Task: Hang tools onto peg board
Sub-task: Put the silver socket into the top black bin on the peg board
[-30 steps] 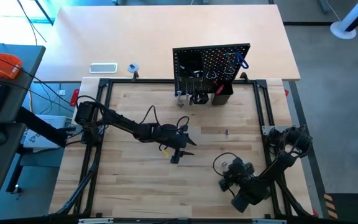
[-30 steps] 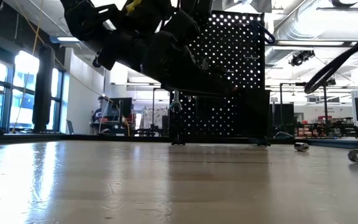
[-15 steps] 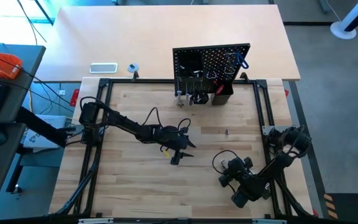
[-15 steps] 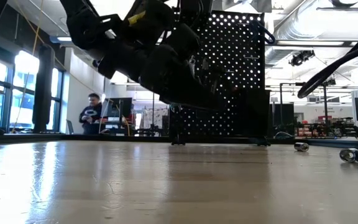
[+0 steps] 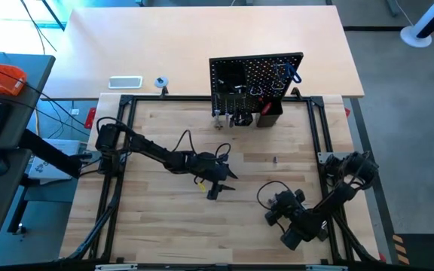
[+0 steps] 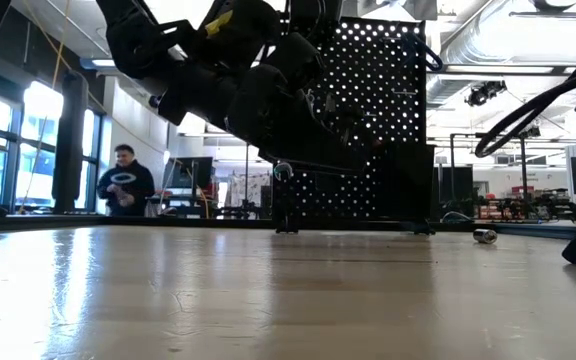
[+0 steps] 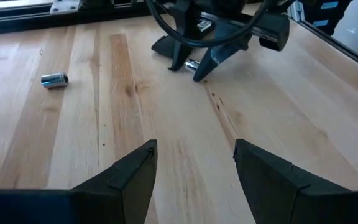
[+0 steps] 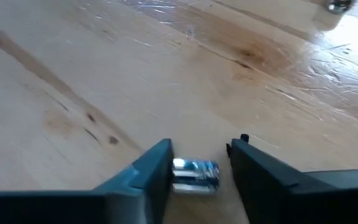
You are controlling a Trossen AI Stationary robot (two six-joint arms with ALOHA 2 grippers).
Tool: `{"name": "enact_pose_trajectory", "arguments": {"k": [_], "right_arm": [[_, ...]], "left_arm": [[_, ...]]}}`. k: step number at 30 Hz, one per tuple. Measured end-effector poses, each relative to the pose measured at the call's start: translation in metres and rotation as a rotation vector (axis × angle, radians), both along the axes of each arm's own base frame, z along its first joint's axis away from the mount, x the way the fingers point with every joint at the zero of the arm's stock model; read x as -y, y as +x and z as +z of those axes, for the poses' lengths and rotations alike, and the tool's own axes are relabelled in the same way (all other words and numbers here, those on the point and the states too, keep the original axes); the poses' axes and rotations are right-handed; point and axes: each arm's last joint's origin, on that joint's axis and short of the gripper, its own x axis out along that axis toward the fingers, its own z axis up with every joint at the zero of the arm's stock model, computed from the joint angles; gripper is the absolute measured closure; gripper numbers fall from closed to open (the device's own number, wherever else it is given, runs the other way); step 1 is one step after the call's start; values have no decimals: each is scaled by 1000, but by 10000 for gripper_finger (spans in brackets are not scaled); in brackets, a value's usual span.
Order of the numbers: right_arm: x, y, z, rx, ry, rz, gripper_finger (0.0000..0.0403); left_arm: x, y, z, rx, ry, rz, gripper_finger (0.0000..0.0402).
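The peg board (image 5: 256,81) stands upright at the table's far edge, with a blue-handled hex key (image 5: 293,73), silver tools (image 5: 230,113) and a black bin (image 5: 269,114) on its front. My right gripper (image 8: 202,146) is low over the table near its right front, open. A small silver socket (image 8: 195,175) lies on the wood between its fingers, also seen in the left wrist view (image 7: 191,64). My left gripper (image 7: 194,168) hovers open above the table's middle (image 5: 221,187), with nothing between its fingers. My right gripper comes at the small socket slanting down from the table's right front, one finger (image 8: 157,165) at one end of it and the other (image 8: 247,162) a little off its other end. Whether either finger touches it, I cannot tell. The socket lies on the table.
A second loose silver socket (image 5: 274,159) lies on the wood right of centre, also in the left wrist view (image 7: 55,79) and the low view (image 6: 485,236). Black frame rails (image 5: 126,143) border the table. A white flat rectangle (image 5: 125,82) and a tape roll (image 5: 161,81) lie beyond the far rail.
My right gripper has shifted sideways low over the table at the right front and now stands over the small socket, hiding it in the low view.
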Motion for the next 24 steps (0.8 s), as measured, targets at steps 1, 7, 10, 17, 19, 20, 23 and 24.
{"name": "enact_pose_trajectory", "arguments": {"k": [1, 7, 10, 17, 19, 20, 23, 24], "right_arm": [[0, 0, 0, -2, 3, 5, 258], [-3, 2, -1, -16, -1, 54, 338], [-3, 2, -1, -20, 2, 53, 338], [-4, 3, 2, -19, -10, 60, 338], [-5, 4, 5, -33, -18, 60, 338], [-5, 4, 8, -43, -20, 64, 338], [-7, 6, 18, -38, -21, 86, 338], [-8, 7, 22, -24, -23, 99, 338]], "left_arm": [[0, 0, 0, 0, 0, 0, 195], [0, 0, 0, 1, 0, 0, 195], [0, 0, 0, 2, 0, 0, 195], [0, 0, 0, 1, -1, 1, 195], [0, 0, 0, 2, -1, 1, 195], [0, 0, 0, 2, -1, 2, 195], [0, 0, 0, 5, -1, 2, 195], [0, 0, 1, 8, -1, 2, 195]]}}
